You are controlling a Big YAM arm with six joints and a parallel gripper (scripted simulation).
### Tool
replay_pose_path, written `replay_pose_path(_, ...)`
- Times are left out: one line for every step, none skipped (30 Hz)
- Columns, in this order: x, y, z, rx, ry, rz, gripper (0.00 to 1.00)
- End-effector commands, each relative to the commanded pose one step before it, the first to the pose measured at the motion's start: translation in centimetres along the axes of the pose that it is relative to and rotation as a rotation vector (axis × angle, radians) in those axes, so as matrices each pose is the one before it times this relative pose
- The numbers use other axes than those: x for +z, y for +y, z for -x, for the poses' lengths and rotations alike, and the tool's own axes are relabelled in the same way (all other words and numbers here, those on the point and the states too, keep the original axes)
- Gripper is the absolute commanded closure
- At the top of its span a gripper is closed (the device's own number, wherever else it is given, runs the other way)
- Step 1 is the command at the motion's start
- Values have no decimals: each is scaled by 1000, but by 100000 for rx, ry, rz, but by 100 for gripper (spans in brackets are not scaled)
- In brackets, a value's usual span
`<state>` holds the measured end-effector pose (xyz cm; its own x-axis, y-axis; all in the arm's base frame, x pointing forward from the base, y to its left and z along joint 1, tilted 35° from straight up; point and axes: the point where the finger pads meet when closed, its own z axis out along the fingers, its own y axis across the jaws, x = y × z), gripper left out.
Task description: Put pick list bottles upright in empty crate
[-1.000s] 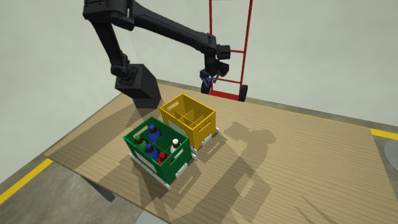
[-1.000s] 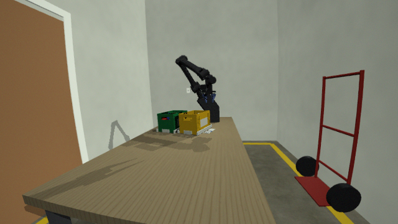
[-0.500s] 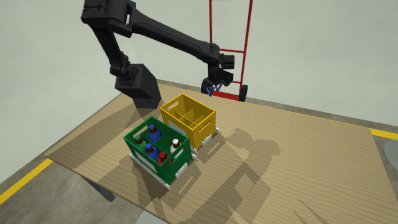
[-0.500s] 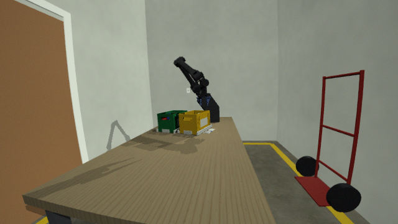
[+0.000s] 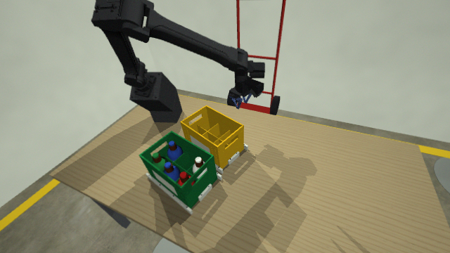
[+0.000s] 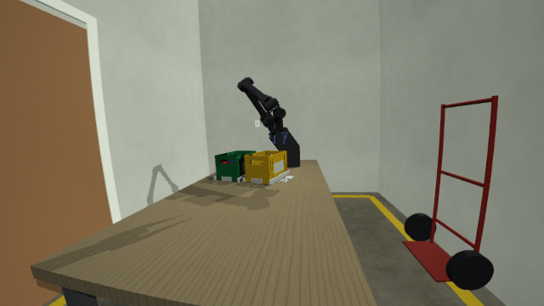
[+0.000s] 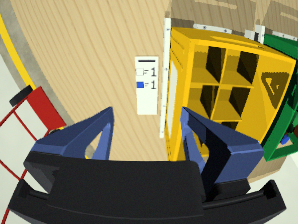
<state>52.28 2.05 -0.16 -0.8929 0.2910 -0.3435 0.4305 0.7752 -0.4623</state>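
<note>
In the wrist view, the fingers (image 5: pixel 247 98) stand apart, nothing between them; beyond their tips lies the pick list (image 7: pixel 147 102) on the table (image 5: pixel 337 169) (image 6: pixel 238 238) (image 7: pixel 90 55), beside the yellow crate (image 5: pixel 230 156) (image 6: pixel 257 172) (image 7: pixel 182 55).

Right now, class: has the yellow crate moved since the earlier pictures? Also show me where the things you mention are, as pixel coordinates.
No; the yellow crate (image 5: pixel 230 154) (image 6: pixel 257 172) (image 7: pixel 185 45) sits in the same place beside the green crate (image 5: pixel 197 197) (image 6: pixel 224 172) (image 7: pixel 280 47).
</note>
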Motion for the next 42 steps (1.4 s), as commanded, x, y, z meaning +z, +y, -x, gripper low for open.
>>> replay_pose_path(223, 347, -345, -742, -284, 72, 39)
replay_pose_path(-39, 39, -8, 45, -101, 75, 39)
replay_pose_path(-39, 39, -7, 46, -100, 74, 39)
replay_pose_path(-39, 39, -8, 45, -101, 75, 39)
replay_pose_path(0, 0, 0, 0, 0, 0, 39)
replay_pose_path(0, 0, 0, 0, 0, 0, 39)
replay_pose_path(-35, -2, -59, -133, 105, -78, 39)
replay_pose_path(-737, -92, 1173, 1586, -1228, 978, 39)
replay_pose_path(-2, 4, -7, 0, 0, 0, 39)
replay_pose_path(-2, 4, -7, 0, 0, 0, 39)
replay_pose_path(-2, 4, -7, 0, 0, 0, 39)
replay_pose_path(-2, 4, -7, 0, 0, 0, 39)
replay_pose_path(542, 268, -1272, -1604, 954, -771, 39)
replay_pose_path(-557, -284, 1248, 1604, -953, 772, 39)
replay_pose_path(-3, 4, -6, 0, 0, 0, 39)
replay_pose_path(458, 363, -1316, -1634, 841, -685, 39)
replay_pose_path(-16, 17, -13, 27, -15, 12, 39)
replay_pose_path(-16, 17, -13, 27, -16, 13, 39)
replay_pose_path(-2, -3, -3, 65, 5, -4, 39)
replay_pose_path(8, -15, 2, 48, 18, -14, 39)
replay_pose_path(15, -26, 8, 55, 27, -20, 39)
replay_pose_path(0, 0, 0, 0, 0, 0, 39)
replay_pose_path(0, 0, 0, 0, 0, 0, 39)
replay_pose_path(52, -77, 32, 74, 83, -62, 39)
replay_pose_path(-23, 23, -11, 1, -38, 29, 39)
replay_pose_path(-24, 24, -11, -2, -39, 30, 39)
replay_pose_path(-24, 25, -11, -29, -40, 30, 39)
replay_pose_path(-24, 24, -11, -39, -39, 30, 39)
replay_pose_path(-20, 19, -9, -29, -33, 25, 39)
replay_pose_path(-17, 15, -7, -19, -29, 22, 39)
replay_pose_path(-4, -2, 1, 17, -10, 7, 39)
replay_pose_path(7, -18, 9, 50, 7, -5, 39)
replay_pose_path(14, -28, 14, 72, 16, -12, 39)
replay_pose_path(10, -24, 13, 65, 8, -6, 39)
replay_pose_path(-4, -5, 5, 29, -16, 12, 39)
replay_pose_path(-18, 14, -3, -9, -38, 29, 39)
replay_pose_path(-20, 16, -4, -17, -41, 32, 39)
replay_pose_path(-20, 16, -4, -14, -41, 32, 39)
replay_pose_path(0, 0, 0, 0, 0, 0, 39)
replay_pose_path(0, 0, 0, 0, 0, 0, 39)
replay_pose_path(7, -16, 6, -4, 13, -9, 39)
replay_pose_path(-374, -325, 1195, 1265, -616, 519, 39)
